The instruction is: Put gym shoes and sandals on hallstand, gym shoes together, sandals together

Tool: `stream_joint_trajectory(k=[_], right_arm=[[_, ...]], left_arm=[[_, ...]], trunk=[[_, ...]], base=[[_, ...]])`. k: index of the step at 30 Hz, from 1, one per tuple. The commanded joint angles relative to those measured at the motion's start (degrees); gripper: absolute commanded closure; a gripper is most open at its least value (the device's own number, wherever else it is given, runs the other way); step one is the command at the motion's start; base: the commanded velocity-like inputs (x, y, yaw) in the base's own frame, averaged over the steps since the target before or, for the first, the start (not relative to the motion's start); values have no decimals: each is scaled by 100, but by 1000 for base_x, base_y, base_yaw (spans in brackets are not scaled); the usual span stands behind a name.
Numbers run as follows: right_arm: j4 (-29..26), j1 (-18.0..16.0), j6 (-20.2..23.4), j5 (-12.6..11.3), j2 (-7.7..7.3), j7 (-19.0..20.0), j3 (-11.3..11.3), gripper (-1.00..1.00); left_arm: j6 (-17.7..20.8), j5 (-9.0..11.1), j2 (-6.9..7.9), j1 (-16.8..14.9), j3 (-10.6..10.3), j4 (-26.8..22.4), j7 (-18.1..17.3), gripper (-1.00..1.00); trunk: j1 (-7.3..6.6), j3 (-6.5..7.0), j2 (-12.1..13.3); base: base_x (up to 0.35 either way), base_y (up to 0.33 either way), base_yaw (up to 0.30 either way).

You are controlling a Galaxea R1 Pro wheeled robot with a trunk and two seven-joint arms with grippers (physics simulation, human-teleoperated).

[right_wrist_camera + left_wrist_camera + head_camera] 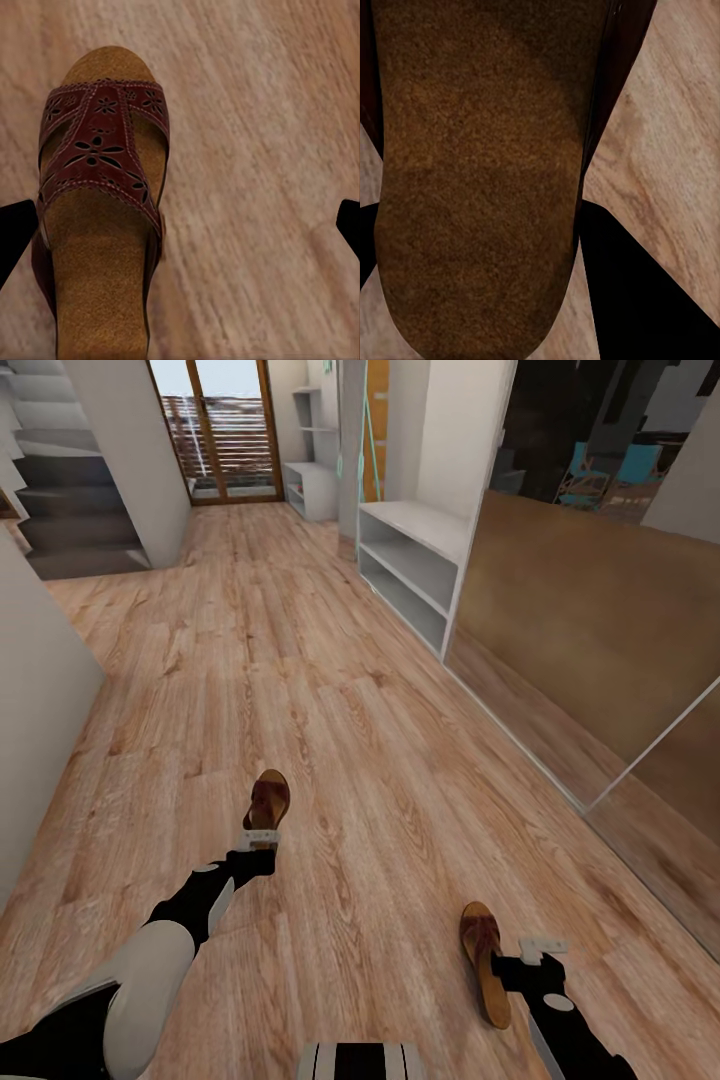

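A long corridor floor [300, 690] of pale wood planks runs toward a glazed door, with a grey shelf unit far off at the end on the right and the open-shelved hallstand nearer along the same wall. Neither carries any shoes.

Both sandals lie on the planks close to the robot, well apart from each other. The left sandal [267, 800] sits just ahead of the left tool [260, 838], which is down at its heel end; in the left wrist view the footbed [480, 180] looms between the dark fingers [637, 285], so the grasp looks near or made, though I cannot tell whether the tool has closed. The right sandal [484, 958] lies just beside the right tool [542, 946]; the right wrist view shows its fingers [15, 236] spread wide, the sandal [101, 217] by one of them, nothing held.

The step in hand appears to be picking up the sandals. Next, each tool needs a firm hold before the carry to the hallstand. No gym shoes appear here.
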Motion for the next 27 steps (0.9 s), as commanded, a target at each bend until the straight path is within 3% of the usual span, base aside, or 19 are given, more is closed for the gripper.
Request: stream_joint_trajectory(k=[1,15,27], right_arm=[[9,-1,29,60,2,-9,-5,-100],[190,-1,31,63,2,-9,-2,-100],[202,-1,32,58,2,-9,-2,-100]], left_arm=[[36,-56,-7,-1,50,-17,-49,100],[42,-58,-7,-4,44,-21,-52,100],[54,-53,-23,-92,2,-127,-59,100]], trunk=[[-1,-4,-2],[-1,-4,-2],[30,-295,-18]], base=[[2,3,0],[0,0,0],[0,0,0]])
